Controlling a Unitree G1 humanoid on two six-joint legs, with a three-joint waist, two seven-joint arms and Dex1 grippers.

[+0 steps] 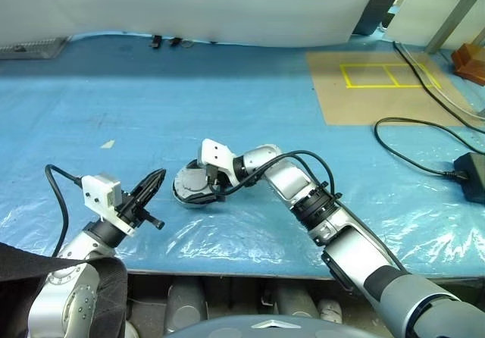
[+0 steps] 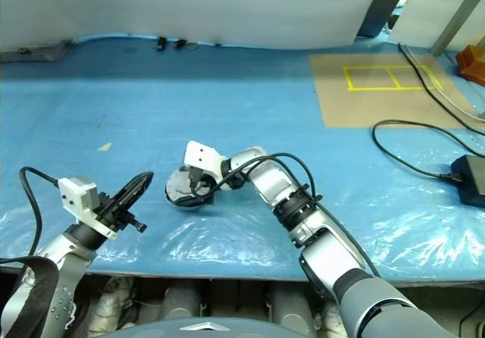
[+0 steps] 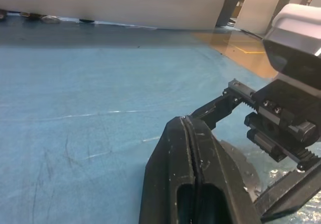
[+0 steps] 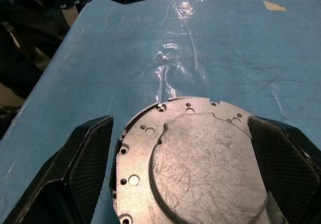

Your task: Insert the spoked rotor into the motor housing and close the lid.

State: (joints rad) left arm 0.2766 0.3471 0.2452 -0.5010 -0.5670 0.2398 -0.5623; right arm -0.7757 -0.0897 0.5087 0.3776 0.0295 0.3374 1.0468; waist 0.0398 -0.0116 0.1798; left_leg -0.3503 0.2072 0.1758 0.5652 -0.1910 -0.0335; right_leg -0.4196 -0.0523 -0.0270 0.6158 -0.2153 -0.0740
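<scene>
On the table (image 1: 250, 118): the round silver disc (image 4: 195, 158), flat scratched face up, near the front edge; rotor and lid cannot be told.
Right pincer (image 4: 193, 174): wide open, straddling the disc.
Left pincer (image 1: 150, 189): closed, empty, just beside.
Risk: closing off-centre may push the disc over the slippery blue cover.
</scene>
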